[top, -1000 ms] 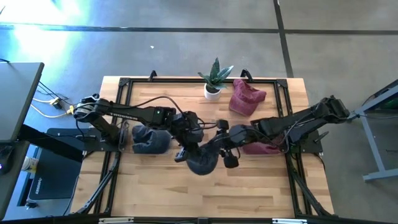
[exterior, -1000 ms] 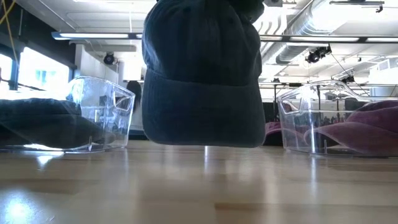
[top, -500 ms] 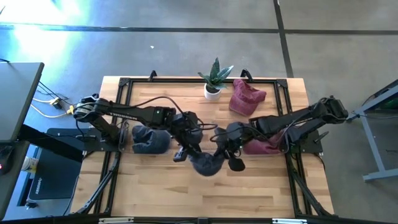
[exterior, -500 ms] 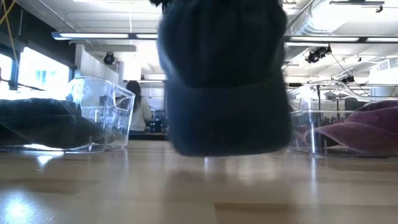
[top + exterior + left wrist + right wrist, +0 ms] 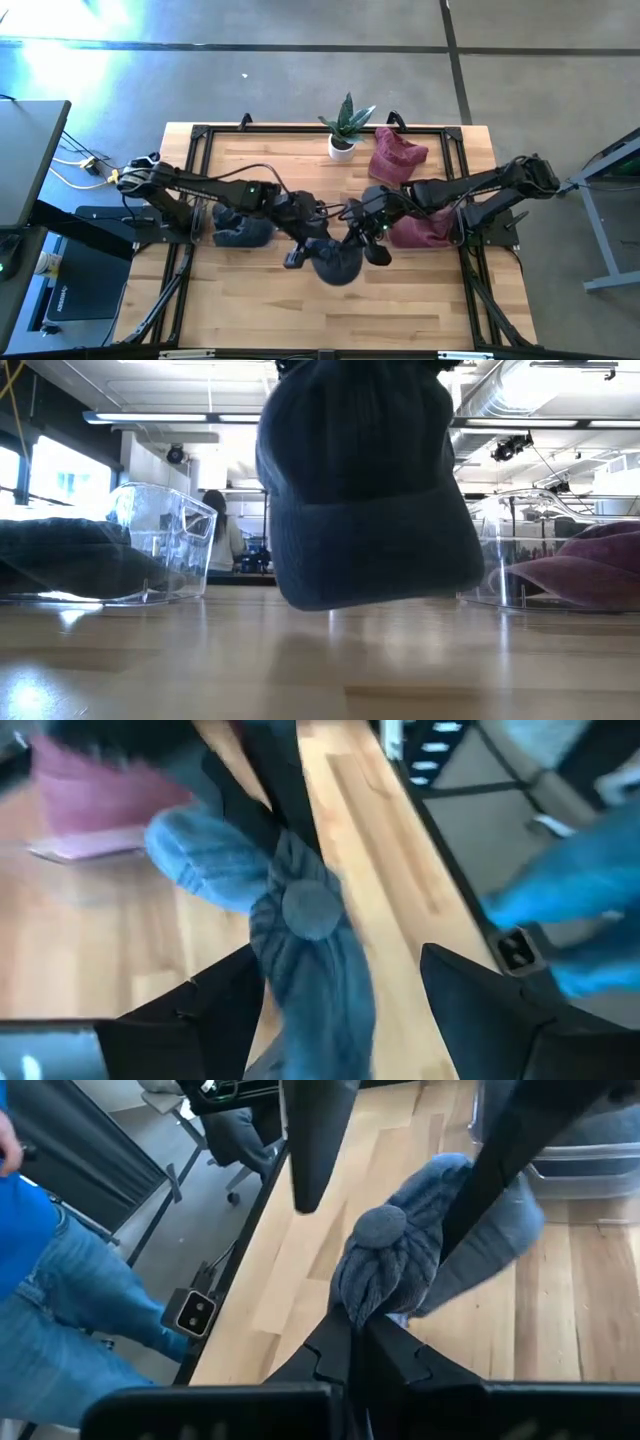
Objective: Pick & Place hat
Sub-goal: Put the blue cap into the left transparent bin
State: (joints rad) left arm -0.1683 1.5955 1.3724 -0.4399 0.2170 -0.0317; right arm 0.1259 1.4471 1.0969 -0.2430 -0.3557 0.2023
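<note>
A dark blue-grey knit hat (image 5: 365, 490) hangs above the middle of the table, also seen from above as the hat (image 5: 338, 264). My right gripper (image 5: 355, 1335) comes in from the table's right (image 5: 362, 240) and is shut on the hat's top. My left gripper (image 5: 345, 990) comes from the left (image 5: 310, 250) and is open, one finger on either side of the hat's crown. The hat's lower rim (image 5: 380, 575) is tilted and clear of the wood. My right gripper pinches a gathered fold of the hat's crown (image 5: 362, 1292), just beside the top button (image 5: 383, 1228), between its two shut fingers. The fingers slant down from the table's right side. The hat hangs below them, tilted and lifted clear of the table.
A clear bin (image 5: 240, 225) with dark hats stands at the left, a clear bin (image 5: 425, 228) with maroon hats at the right. A maroon hat (image 5: 397, 155) and a potted plant (image 5: 345, 125) sit at the far edge. A person (image 5: 60, 1280) stands beside the table.
My left gripper has opened and let go of the hat's top. My right gripper has rolled, shut and taken hold of the crown. The hat has shifted a little toward the table's right and now hangs tilted, still clear of the table.
</note>
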